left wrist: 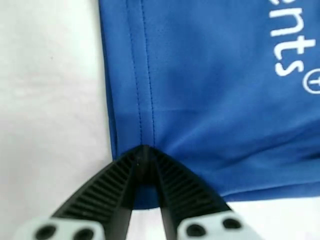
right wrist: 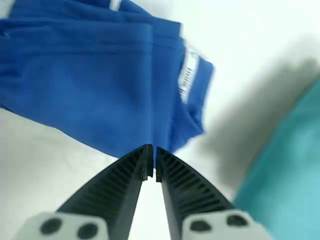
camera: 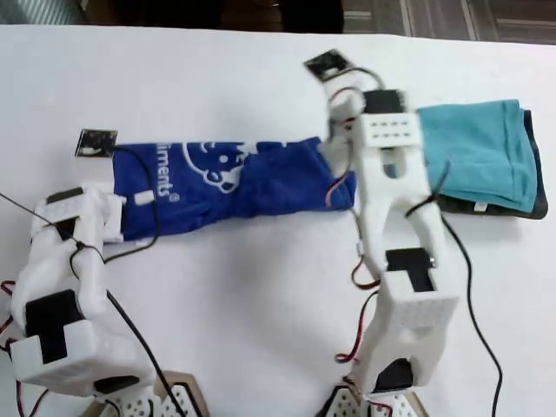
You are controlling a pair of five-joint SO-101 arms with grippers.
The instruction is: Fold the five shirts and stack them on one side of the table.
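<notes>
Left fingers (left wrist: 117,182) clamp the stitched hem at one end of the blue shirt (camera: 234,187), a long folded strip lying across the middle of the bench (camera: 261,304); right fingers (right wrist: 120,185) are pressed together at its other end, though I cannot tell if cloth is caught. My worry: an uneven lift would drag the strip open, and a swing toward the bench's right edge could knock the teal shirt (camera: 473,152) stacked on a dark shirt (camera: 486,213) there.
</notes>
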